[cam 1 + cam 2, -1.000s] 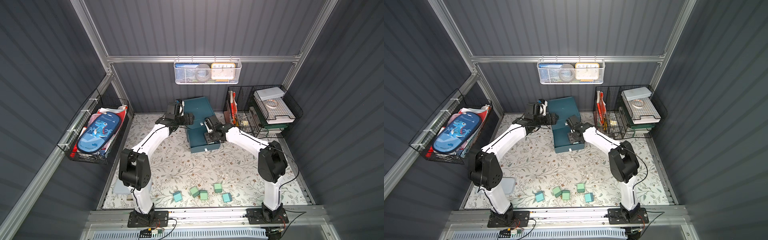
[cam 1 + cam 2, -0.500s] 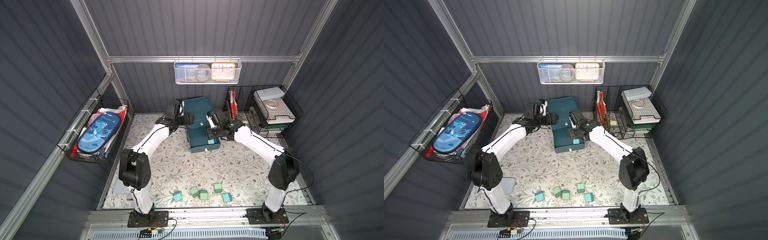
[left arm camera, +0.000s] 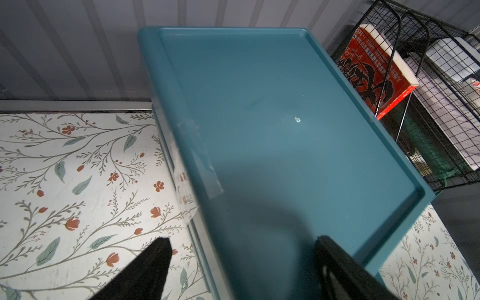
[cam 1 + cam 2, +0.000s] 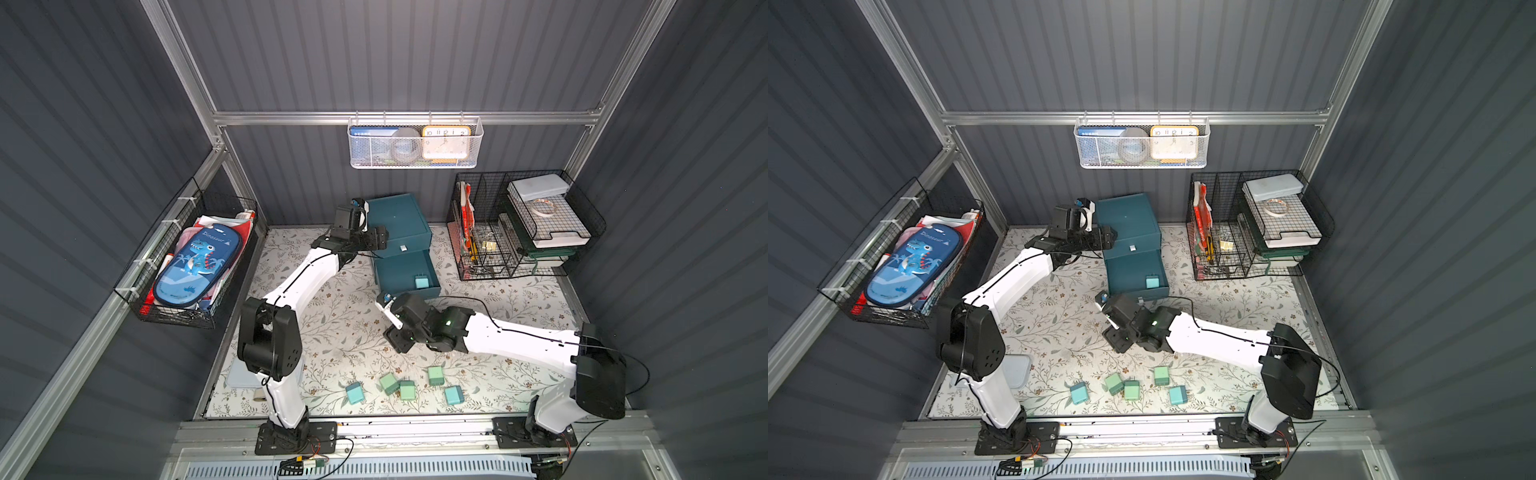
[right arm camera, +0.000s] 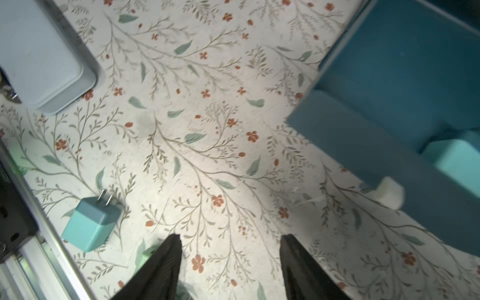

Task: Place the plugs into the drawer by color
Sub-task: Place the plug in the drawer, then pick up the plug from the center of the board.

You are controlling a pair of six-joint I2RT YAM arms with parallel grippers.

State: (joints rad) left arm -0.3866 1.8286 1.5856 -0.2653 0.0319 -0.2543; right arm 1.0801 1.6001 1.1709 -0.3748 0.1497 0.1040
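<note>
Top views high overhead; wrist views close, both showing drawer (image 3: 285,130).

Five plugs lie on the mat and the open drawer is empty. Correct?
No. The open drawer is not empty: one light blue plug sits inside it, clear in both top views. The mat does hold five plugs.

You get blue plug (image 5: 457,161) in open drawer (image 5: 402,65) blurred, cut by frame edge; pull tab (image 5: 389,192) blurred. Near left, light blue tray (image 4: 241,374) half hidden behind left arm base (image 4: 286,399). Greenish shape (image 5: 146,255) behind right gripper (image 5: 230,239) finger: cannot name.
</note>
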